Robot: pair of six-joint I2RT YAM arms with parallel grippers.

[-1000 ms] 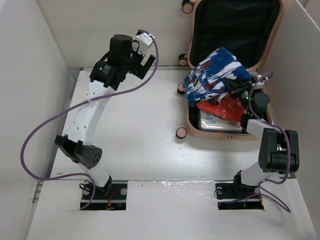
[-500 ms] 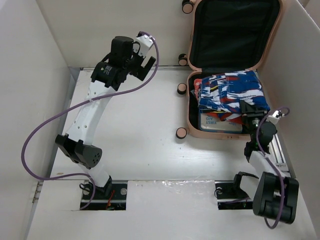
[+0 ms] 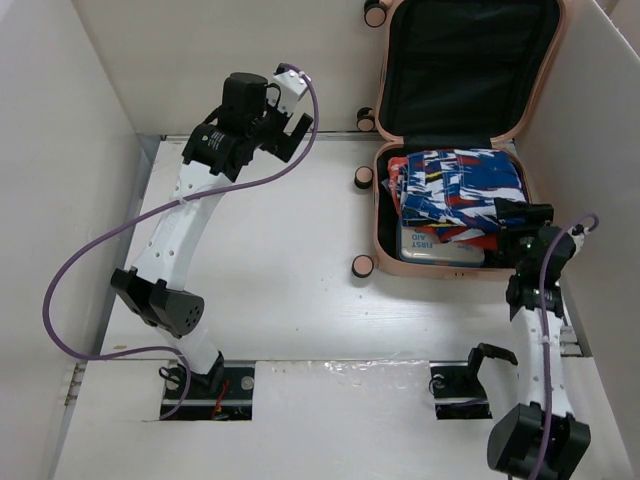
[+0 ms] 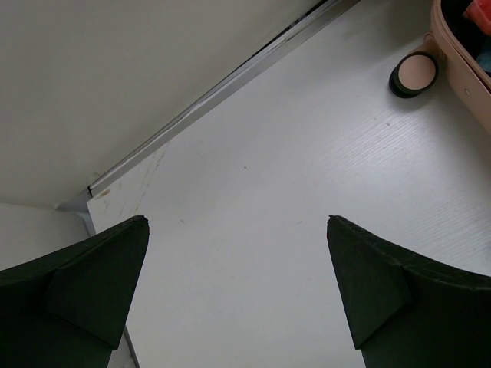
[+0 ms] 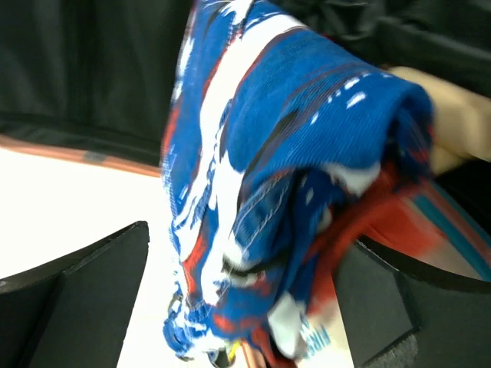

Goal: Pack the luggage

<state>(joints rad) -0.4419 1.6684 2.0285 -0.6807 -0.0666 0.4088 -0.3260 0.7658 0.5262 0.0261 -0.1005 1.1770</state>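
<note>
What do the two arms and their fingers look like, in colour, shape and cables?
Both the left arm and the right arm have white links with black joint housings. A thin purple cable runs loosely along each arm. The fingers are matt black, broad and wedge-shaped. I can read no markings.

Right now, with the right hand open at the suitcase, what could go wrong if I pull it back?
In the wrist view, the blue, white and red garment lies between the fingers of the open right hand, so a retreat might snag it and drag it out of the luggage. It is also piled over the first aid box, seemingly above the rim, so fabric could get pinched when the lid closes.
</note>
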